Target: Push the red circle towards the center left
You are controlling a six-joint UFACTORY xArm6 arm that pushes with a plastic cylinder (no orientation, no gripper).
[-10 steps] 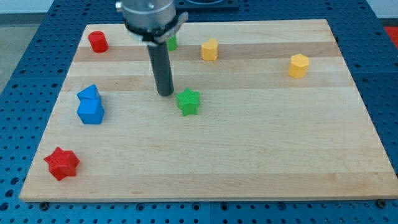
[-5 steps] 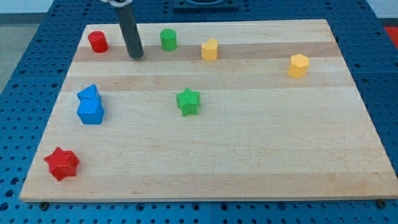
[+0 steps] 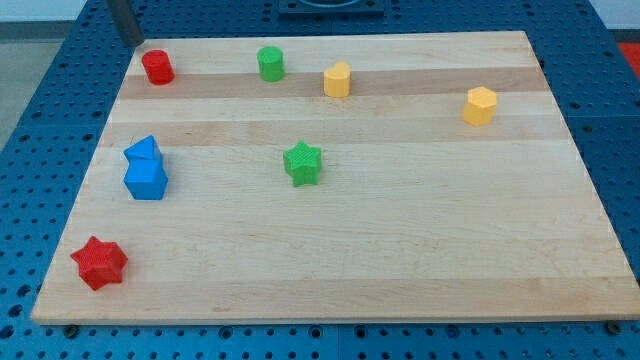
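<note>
Near the bottom left corner of the wooden board (image 3: 400,250), well apart from everything: red star (image 3: 98,263). Plays no part in the task.

At the top left corner, just outside the board edge and over the blue perforated table (image 3: 30,150): my tip (image 3: 132,42). Stands up and to the view's left of the red circle (image 3: 157,67), close but seemingly not touching. Probably placed behind the block on purpose, because a push from the top side sends it down along the left edge, toward the center left. No claw on this arm, only the plain dark rod, so nothing to open, close or hold.

Beside the left edge, about halfway down: upper blue block (image 3: 143,151) and lower blue block (image 3: 146,179), touching each other; exact shapes hard to tell. Occupy nearly the goal area, so risk of bumping them if pushed too far.

Close to the top left corner, on the board: the red circle, upright, not yet near the center left. Task judged to be only at the approach step.

Along the top edge, further to the view's right: green circle (image 3: 270,63), then yellow block (image 3: 338,79). Near the board's middle: green star (image 3: 302,162). Toward the right edge: second yellow block (image 3: 481,105). All out of the likely path.
</note>
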